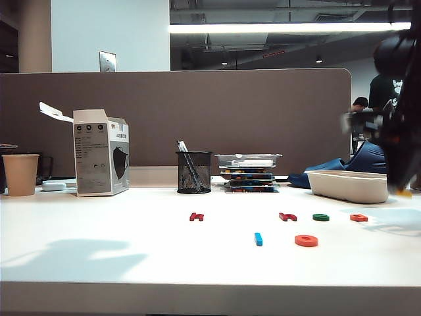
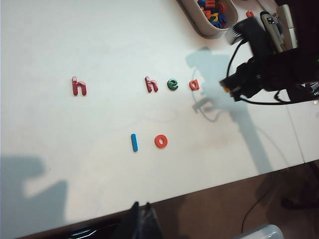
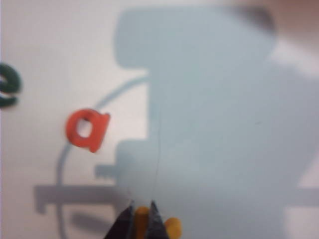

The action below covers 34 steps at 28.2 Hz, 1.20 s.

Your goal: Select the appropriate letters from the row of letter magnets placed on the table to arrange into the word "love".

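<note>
While the blue bar (image 2: 134, 142) and the orange ring (image 2: 160, 141) already lie side by side on the tabletop (image 2: 75, 164) in front of the row, the third letter is in hand. The right gripper (image 3: 142, 215) hangs above the tabletop past the orange-red "a" (image 3: 87, 129), its fingers (image 3: 156, 221) pinched almost together on a small yellow piece (image 3: 143, 213), which by its colour I take to be the V. From the left wrist view the same arm (image 2: 269, 69) hovers beyond the end of the row, a yellow speck at its tip.

Left in the row are two dark red "h" letters (image 2: 79, 86) (image 2: 151, 84), the green "e" (image 2: 172, 84) and the "a". The left gripper (image 2: 141, 219) is parked off the near edge of the tabletop; only the dark tips of its fingers show, close together, and they hold nothing.

Next, the yellow piece probably needs carrying across to the spot just beside the ring, on the side away from the bar, and setting down flat with its point toward the front edge. Afterwards the green "e" must follow.
</note>
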Each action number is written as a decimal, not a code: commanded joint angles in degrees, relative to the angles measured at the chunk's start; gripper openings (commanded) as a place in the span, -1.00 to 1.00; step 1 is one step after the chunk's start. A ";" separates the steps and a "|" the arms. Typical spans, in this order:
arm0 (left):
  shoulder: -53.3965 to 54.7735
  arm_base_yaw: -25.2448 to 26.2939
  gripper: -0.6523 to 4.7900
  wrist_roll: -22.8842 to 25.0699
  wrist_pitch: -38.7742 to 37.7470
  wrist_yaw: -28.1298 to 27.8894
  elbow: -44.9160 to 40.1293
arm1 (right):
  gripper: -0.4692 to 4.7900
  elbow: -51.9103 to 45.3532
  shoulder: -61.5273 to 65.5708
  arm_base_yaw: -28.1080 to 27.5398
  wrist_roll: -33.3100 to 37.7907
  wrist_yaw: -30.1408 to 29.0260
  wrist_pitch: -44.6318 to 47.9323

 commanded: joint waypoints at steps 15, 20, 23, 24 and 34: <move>-0.13 -0.09 -0.78 -0.13 0.48 -0.20 0.15 | -0.85 -16.24 -20.44 8.70 18.64 -0.57 3.65; -0.13 -0.09 -0.78 -0.13 0.48 -0.20 0.15 | -0.85 -20.59 -20.37 14.10 22.38 -0.31 9.07; -0.13 -0.09 -0.78 -0.13 0.50 -0.22 0.15 | -0.85 -22.91 -19.87 16.26 24.39 0.20 12.37; -0.13 -0.09 -0.78 -0.13 0.48 -0.24 0.15 | -0.84 -23.39 -19.50 16.48 24.44 0.07 13.29; -0.13 -0.09 -0.78 -0.13 0.48 -0.22 0.15 | -0.84 -24.22 -10.75 17.31 24.44 -0.35 16.96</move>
